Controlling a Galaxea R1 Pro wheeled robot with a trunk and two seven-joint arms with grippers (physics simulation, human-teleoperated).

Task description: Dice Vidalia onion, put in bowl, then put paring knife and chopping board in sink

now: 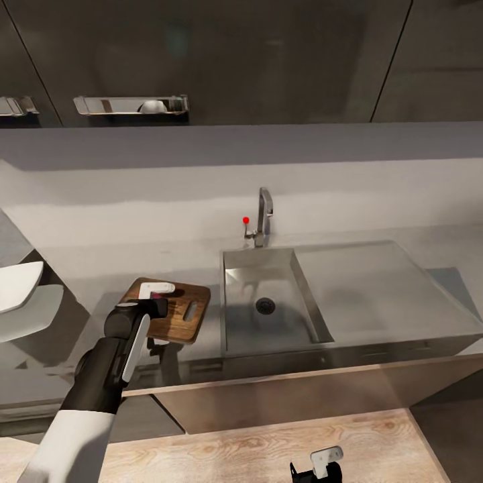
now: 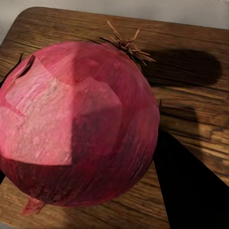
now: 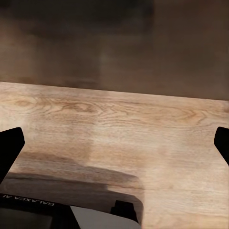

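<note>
My left gripper (image 1: pixel 157 295) hovers over the dark brown chopping board (image 1: pixel 180 323), which lies on the grey countertop (image 1: pixel 121 251) just left of the sink (image 1: pixel 305 298). In the left wrist view the red-skinned Vidalia onion (image 2: pixel 81 124) sits between the fingers on the chopping board (image 2: pixel 191 28), with a dark finger (image 2: pixel 186 191) against its side. The gripper is shut on it. A white bowl (image 1: pixel 19 285) is cut off by the left edge. The sink basin is empty. The paring knife is out of view. My right gripper (image 1: pixel 322 466) hangs low over the floor, open (image 3: pixel 114 143).
A chrome tap (image 1: pixel 263 215) with a red dot stands behind the basin, and a flat drainboard (image 1: pixel 365 282) lies to its right. Dark wall cabinets with a metal handle (image 1: pixel 131 104) hang above. Light wooden flooring (image 1: pixel 268 443) runs along the cabinet front.
</note>
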